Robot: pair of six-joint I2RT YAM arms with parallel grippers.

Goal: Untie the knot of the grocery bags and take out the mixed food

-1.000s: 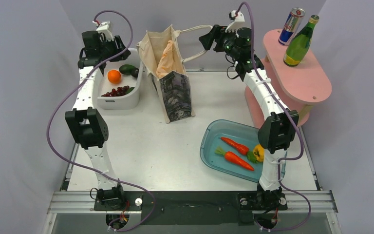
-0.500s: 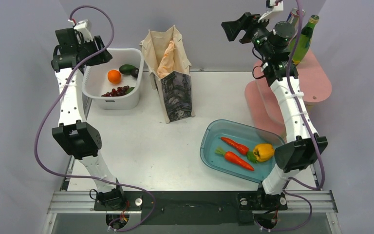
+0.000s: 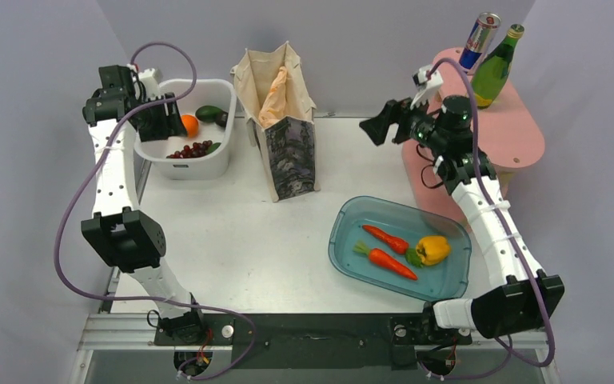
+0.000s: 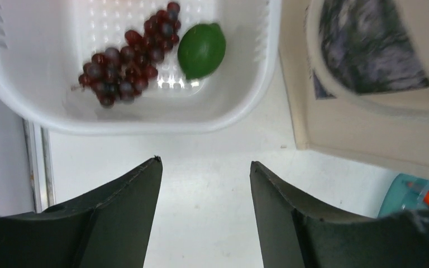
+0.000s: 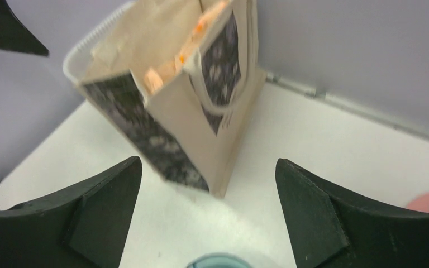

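Both arms just swung away from the canvas tote (image 3: 288, 152) at the counter's far edge — right pincer (image 5: 208, 167) gaping wide, left pincer (image 4: 204, 167) half spread, both empty. The peach bag (image 3: 273, 96) sits inside it — unpacking looks unfinished.

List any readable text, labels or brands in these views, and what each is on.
Nothing legible in any view.
Can: print too small to read.
Bottle: no readable label.
Basket: small dark mark on front wall, too small to read.
Tote: floral pattern, no lettering seen.
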